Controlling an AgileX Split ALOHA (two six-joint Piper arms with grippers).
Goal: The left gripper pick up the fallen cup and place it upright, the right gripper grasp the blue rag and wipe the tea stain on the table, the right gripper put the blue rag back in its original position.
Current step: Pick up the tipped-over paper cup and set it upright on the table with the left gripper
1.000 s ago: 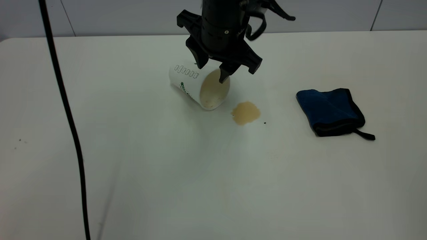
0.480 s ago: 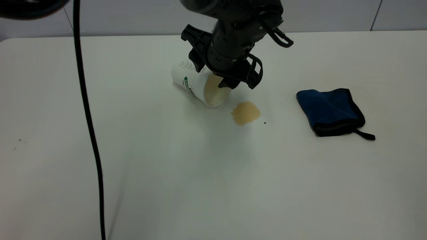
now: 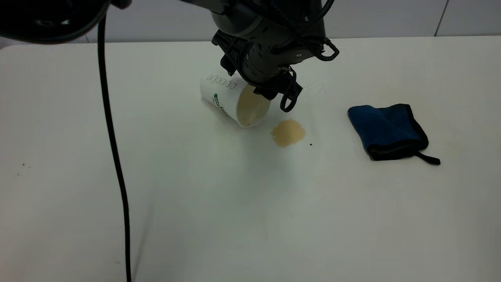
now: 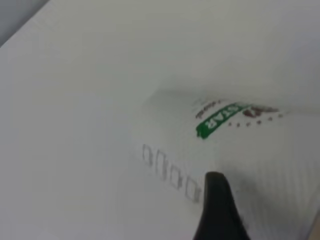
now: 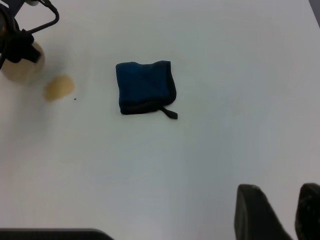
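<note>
The cup (image 3: 225, 96) lies on its side on the table (image 3: 235, 215), with its mouth towards the tea stain (image 3: 288, 132). My left gripper (image 3: 260, 94) leans over the mouth and is open over the rim. In the left wrist view one black finger (image 4: 217, 210) rests against the cup's outer wall (image 4: 225, 150); the other finger is hidden. The blue rag (image 3: 385, 131) lies folded to the right of the stain. The right wrist view shows the rag (image 5: 145, 86), the stain (image 5: 58, 87) and the cup (image 5: 22, 67) from afar. My right gripper (image 5: 289, 212) hangs well away from them, its fingers close together and empty.
A black cable (image 3: 113, 156) hangs down over the left part of the table. A tiny dark speck (image 3: 311, 144) lies just right of the stain. The table's back edge meets a grey wall.
My left gripper has come lower and tilted over the cup's mouth. The cup has turned slightly with it, and its mouth now looks narrower. The cable has swung right. Rag and stain are unmoved.
</note>
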